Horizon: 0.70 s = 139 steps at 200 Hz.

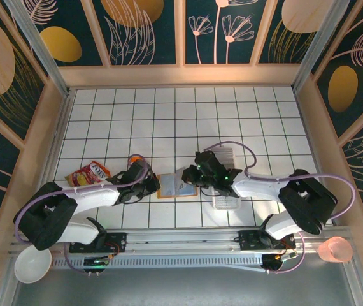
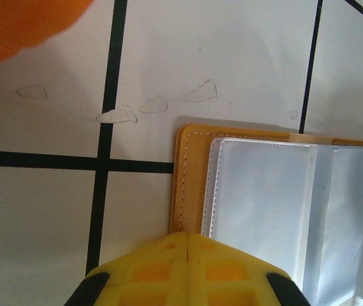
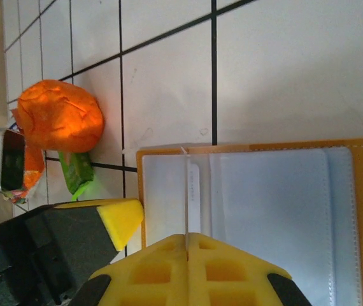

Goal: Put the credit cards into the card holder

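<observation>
The card holder (image 1: 172,186) lies open on the tiled table between the two arms, with a tan rim and pale clear pockets (image 2: 264,191). My left gripper (image 2: 188,236) is shut, its yellow tips meeting over the holder's tan left edge (image 2: 191,178); whether they pinch that edge is hidden. My right gripper (image 3: 188,237) is shut on a clear page of the holder, a thin pale strip seen edge-on over the holder's (image 3: 277,210) left pocket. The left gripper's fingertip (image 3: 121,220) sits partway along the holder's left edge. More credit cards (image 1: 225,155) stand in a row behind the right gripper (image 1: 191,178).
A clear tray (image 1: 227,203) lies under the right arm. A red-yellow snack packet (image 1: 89,172) and an orange crumpled thing (image 1: 135,159) lie to the left of the holder. A white bowl (image 1: 32,264) and a pink cup (image 1: 335,250) sit at the near corners.
</observation>
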Each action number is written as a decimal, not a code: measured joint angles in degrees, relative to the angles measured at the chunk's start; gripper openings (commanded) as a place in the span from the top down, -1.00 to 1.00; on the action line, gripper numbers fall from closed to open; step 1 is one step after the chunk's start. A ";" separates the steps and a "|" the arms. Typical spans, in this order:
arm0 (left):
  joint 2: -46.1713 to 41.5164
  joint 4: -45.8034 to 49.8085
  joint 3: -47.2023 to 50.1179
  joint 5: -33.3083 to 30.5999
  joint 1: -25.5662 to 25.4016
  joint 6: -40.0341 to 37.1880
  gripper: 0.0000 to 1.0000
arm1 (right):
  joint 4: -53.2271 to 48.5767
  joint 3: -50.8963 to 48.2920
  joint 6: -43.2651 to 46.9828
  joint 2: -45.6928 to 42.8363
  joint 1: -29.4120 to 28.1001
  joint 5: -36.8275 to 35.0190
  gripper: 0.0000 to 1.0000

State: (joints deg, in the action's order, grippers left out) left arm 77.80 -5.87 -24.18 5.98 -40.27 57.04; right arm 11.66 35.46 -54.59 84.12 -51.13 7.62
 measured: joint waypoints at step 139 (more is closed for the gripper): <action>-1.27 -1.70 1.84 0.02 -0.24 0.02 1.00 | 5.88 -1.51 -1.36 3.93 -1.62 0.66 1.00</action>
State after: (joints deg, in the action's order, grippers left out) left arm 76.53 -7.57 -22.35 6.00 -40.51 57.06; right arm 17.54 33.95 -55.94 88.05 -52.75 8.27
